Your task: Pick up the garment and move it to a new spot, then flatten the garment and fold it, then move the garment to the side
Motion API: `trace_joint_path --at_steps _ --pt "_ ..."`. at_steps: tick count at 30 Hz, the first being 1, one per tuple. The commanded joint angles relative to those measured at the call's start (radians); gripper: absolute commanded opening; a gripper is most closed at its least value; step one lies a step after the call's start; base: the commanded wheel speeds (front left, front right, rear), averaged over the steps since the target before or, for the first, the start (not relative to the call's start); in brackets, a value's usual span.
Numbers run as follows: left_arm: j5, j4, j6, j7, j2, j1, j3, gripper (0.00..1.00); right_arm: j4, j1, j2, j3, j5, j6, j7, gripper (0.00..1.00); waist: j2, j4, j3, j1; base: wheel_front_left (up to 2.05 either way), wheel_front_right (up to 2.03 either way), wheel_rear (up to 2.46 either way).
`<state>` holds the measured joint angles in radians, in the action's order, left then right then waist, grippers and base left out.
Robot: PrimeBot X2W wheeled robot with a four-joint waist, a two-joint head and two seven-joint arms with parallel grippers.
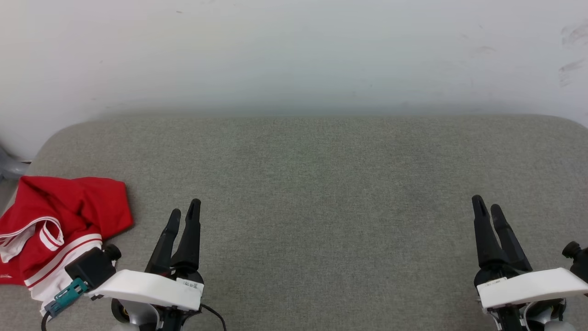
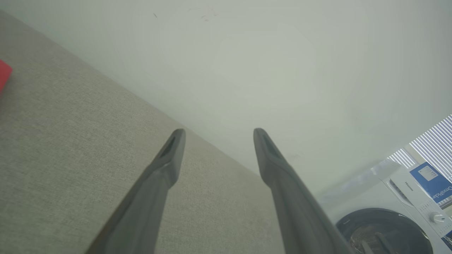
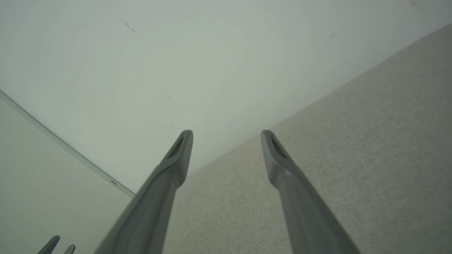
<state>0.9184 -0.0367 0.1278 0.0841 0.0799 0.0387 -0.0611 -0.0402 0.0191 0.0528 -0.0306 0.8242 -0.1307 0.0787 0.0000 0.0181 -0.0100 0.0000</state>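
Observation:
The garment (image 1: 59,225), red with white sleeves and striped trim, lies crumpled at the left edge of the grey fabric surface (image 1: 312,193); its print is hidden. A red corner of the garment (image 2: 4,76) shows at the left edge of the left wrist view. My left gripper (image 1: 184,212) hovers just right of the garment, open and empty, its fingers (image 2: 169,155) spread apart. My right gripper (image 1: 488,207) stands open and empty at the lower right, far from the garment, with fingers (image 3: 180,155) apart over the open grey surface.
A pale wall (image 1: 294,55) rises behind the grey surface. A white washing machine (image 2: 395,211) with a dark round door stands beyond the surface's end. The other arm's fingertips (image 3: 56,245) peek in at the right wrist view's lower left.

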Motion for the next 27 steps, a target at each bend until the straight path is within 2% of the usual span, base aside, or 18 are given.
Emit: trace_joint_path --at_steps 1,13,27 --pt "-0.066 0.012 0.002 0.013 0.016 0.003 -0.008 1.00 0.023 0.000 0.012 0.006 -0.070 0.000 0.001 1.00 0.0000 0.001 -0.001 0.0000 0.00 0.00 0.00" --pt "-0.306 0.017 0.002 0.048 0.036 0.004 -0.006 1.00 0.076 -0.026 0.030 0.007 -0.328 0.000 -0.026 1.00 0.0000 0.004 -0.003 0.0000 0.00 0.00 0.00" --pt "-0.478 0.002 -0.004 0.083 0.029 -0.008 0.000 1.00 0.110 -0.040 0.015 -0.005 -0.521 0.000 -0.051 1.00 0.0000 0.008 -0.003 0.0000 0.00 0.00 0.00"
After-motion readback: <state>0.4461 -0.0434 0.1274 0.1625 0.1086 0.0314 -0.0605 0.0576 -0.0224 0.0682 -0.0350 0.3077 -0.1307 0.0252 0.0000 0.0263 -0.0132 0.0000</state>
